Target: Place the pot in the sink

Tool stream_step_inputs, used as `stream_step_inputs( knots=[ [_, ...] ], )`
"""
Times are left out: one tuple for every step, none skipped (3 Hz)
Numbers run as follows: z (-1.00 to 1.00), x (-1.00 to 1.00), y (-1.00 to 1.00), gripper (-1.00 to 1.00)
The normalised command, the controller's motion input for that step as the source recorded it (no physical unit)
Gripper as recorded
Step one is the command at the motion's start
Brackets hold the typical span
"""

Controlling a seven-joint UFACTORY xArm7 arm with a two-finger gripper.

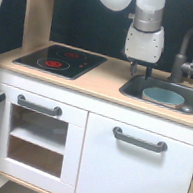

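Gripper point(140, 70) — 2 fingers slightly parted, nothing held — hovers over the sink's point(131, 91) rear-left rim. Pot point(163, 96) sits in the basin, below and right of it; faucet point(189, 48) further right.

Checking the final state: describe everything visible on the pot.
The pot is small, round and blue-grey with a light tan band around its rim, no lid on it. It sits upright inside the sink, toward the exterior view's right end, below the faucet; only its upper part shows above the basin edge. Its material is unclear at this resolution. The gripper hangs above the sink's left rear, apart from the pot.
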Motion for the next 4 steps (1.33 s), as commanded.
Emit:
stream_step_inputs(
  knots=[
    [0.5, -0.22, -0.1, 1.0],
    [0.53, -0.26, -0.1, 1.0],
    [0.56, -0.3, -0.09, 1.0],
    [0.56, -0.33, -0.08, 1.0]
  ],
)
